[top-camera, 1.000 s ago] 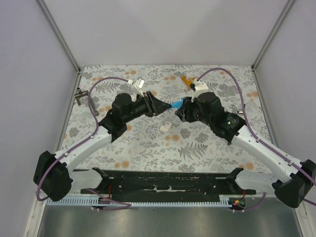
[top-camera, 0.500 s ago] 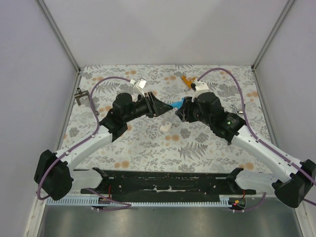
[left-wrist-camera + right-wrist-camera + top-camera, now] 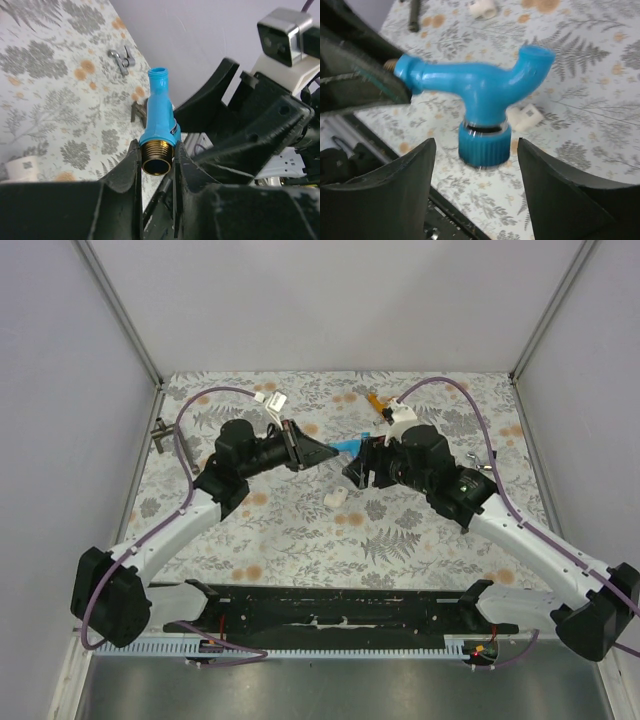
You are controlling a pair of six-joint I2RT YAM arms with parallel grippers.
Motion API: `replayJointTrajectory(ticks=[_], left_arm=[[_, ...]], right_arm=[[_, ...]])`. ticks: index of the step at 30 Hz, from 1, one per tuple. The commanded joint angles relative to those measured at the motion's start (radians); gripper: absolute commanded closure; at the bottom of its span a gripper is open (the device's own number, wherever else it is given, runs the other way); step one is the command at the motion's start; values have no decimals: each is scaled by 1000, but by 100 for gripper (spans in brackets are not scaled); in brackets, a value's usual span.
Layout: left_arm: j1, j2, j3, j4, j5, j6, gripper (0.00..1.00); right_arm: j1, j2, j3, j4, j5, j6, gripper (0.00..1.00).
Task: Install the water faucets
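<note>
**Step in hand:** by my reading, a mid-air transfer of the blue faucet (image 3: 159, 112) between your two claws. Nothing is installed yet. The next move calls for you to take the free claw clear, or to close it on the knob if you want a regrip. Then carry the threaded end to its mount. No mount can be made out in these views.

1. **Left claw** (image 3: 156, 150): narrow, clamped on the brass threaded end of the blue faucet, one finger on each side. It alone carries the faucet, raised above the bench (image 3: 300, 530).
2. **Blue faucet:** it spans the gap between your claws, with the spout end pointing away from the left claw and toward the right arm.
3. **Right claw** (image 3: 477, 145): open wider than the knob and holding nothing. Its fingers (image 3: 395, 185) flank the knob with a gap on each side, and no contact shows.
4. **White fitting** (image 3: 337, 498): on the bench near the claws, apart from both.
5. **Orange faucet** (image 3: 375, 400): on the far part of the bench, beyond the right arm, untouched.
6. **Dark bracket** (image 3: 160, 433): at the left edge of the bench, well apart from the work.
</note>
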Motion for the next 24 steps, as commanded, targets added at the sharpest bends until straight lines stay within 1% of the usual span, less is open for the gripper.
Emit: replayJointTrajectory(ticks=[1, 4, 8, 10, 13, 15, 18, 24], left_arm=[[93, -71, -9, 118, 105, 76, 98], [148, -108, -26, 163, 173, 76, 98], [170, -137, -41, 242, 262, 65, 98], [170, -142, -52, 320, 311, 30, 98], [170, -148, -67, 440, 343, -41, 98], [168, -147, -66, 460, 336, -59, 98], [159, -137, -55, 492, 332, -82, 98], [112, -104, -11, 509, 323, -79, 98]], right_arm=[[-37, -33, -1, 75, -268, -2, 17], [-126, -41, -1, 120, -452, 38, 9], [-233, -53, -29, 300, -692, 151, 6], [-250, -49, -32, 395, -749, 199, 5], [-267, -30, -14, 468, -787, 253, 5], [-272, -24, -1, 514, -809, 279, 5], [-272, -18, 20, 563, -833, 308, 9], [-272, 13, 52, 627, -870, 359, 21]])
